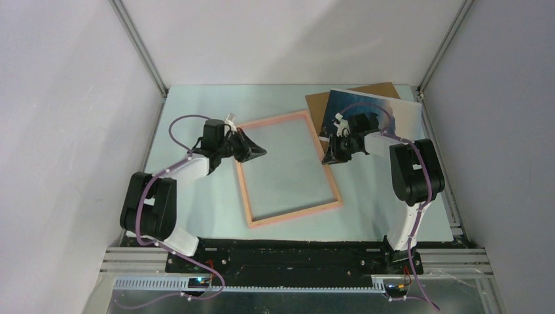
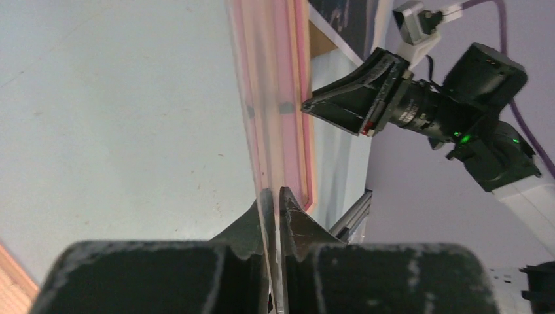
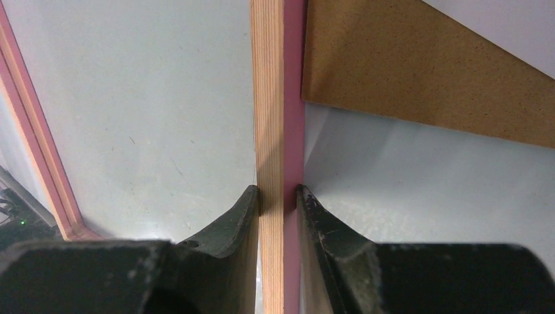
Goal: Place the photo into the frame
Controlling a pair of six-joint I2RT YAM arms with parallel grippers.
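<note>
Rail of frame (image 1: 294,214) in right pincer (image 3: 279,193) — tight; photo (image 1: 406,112) beyond.

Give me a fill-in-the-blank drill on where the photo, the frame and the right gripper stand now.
1. The right gripper has its fingers shut on a rail of the ____.
2. The photo lies partly on the brown backing board, in the far ____ corner of the table.
3. The photo is not yet ____ the frame.

Missing words: frame; right; inside.
</note>
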